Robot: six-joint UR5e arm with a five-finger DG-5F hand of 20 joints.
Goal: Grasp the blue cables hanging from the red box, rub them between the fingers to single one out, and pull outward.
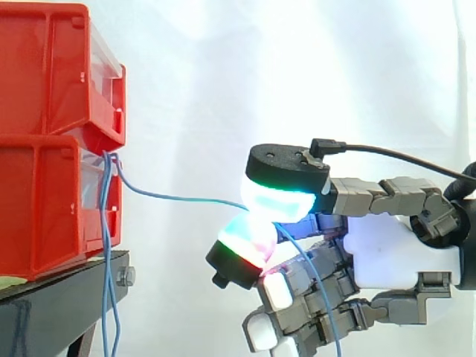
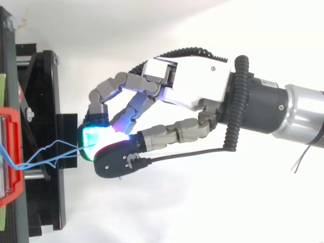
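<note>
Pinching one blue cable [image 1: 178,198] between curled fingers [image 1: 279,197] of the hand [image 1: 387,253]. Stretched nearly level, long axis 9-to-3 o'clock, from the lower red box [image 1: 44,216], beside loose blue cables [image 1: 106,282] dangling toward 6 o'clock.

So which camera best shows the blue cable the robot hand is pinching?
The side view: the blue cable runs clearly from the red box to the robot hand. The top view shows a short stretch of it.
</note>
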